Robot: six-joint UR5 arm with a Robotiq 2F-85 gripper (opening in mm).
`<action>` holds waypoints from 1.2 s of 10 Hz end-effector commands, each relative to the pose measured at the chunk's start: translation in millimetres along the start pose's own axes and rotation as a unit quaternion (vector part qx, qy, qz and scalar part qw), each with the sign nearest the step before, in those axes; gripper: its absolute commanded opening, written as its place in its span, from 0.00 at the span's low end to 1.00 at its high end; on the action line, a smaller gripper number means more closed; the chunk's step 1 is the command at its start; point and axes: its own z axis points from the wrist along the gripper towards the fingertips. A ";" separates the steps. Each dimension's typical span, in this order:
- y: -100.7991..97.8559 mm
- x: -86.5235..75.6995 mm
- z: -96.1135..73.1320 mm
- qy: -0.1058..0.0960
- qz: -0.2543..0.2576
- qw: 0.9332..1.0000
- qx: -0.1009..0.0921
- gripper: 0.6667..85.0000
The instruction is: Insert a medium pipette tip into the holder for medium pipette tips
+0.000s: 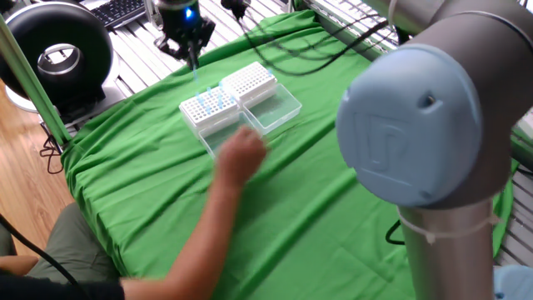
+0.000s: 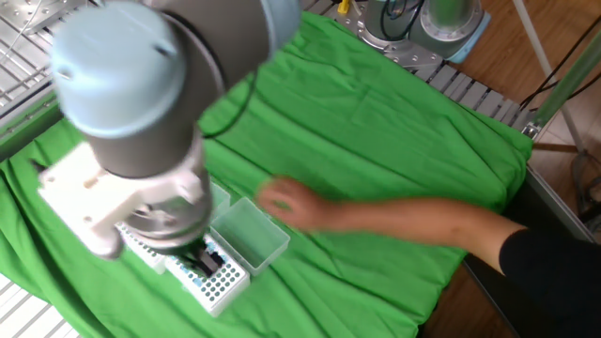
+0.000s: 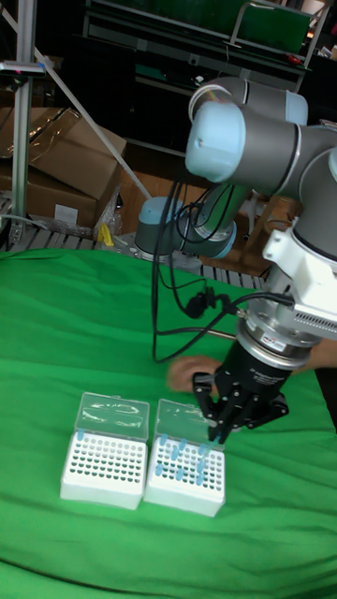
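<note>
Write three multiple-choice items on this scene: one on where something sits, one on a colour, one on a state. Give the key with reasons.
1. Where does the rack with blue tips stand?
A. stacked on the dense-grid rack
B. right beside the dense-grid rack
C. on the floor

2. What colour is the cloth over the table?
A. green
B. red
C. white

3. How are the clear lids of the two racks?
A. shut
B. taken away
C. swung open

Key:
1 B: the rack with blue tips and the dense-grid rack sit side by side on the table.
2 A: the cloth is bright green in every view.
3 C: the clear lids lie folded back behind the racks, leaving the hole grids uncovered.
</note>
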 end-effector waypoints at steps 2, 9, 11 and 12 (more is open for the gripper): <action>-75.2 -19.9 -12.8 -0.001 -0.102 0.995 0.013 0.00; -160.8 -3.5 26.1 -0.017 -0.125 0.992 0.004 0.00; -164.6 12.8 37.6 -0.020 -0.124 0.992 -0.020 0.00; -171.0 20.2 43.4 -0.018 -0.123 0.992 -0.019 0.00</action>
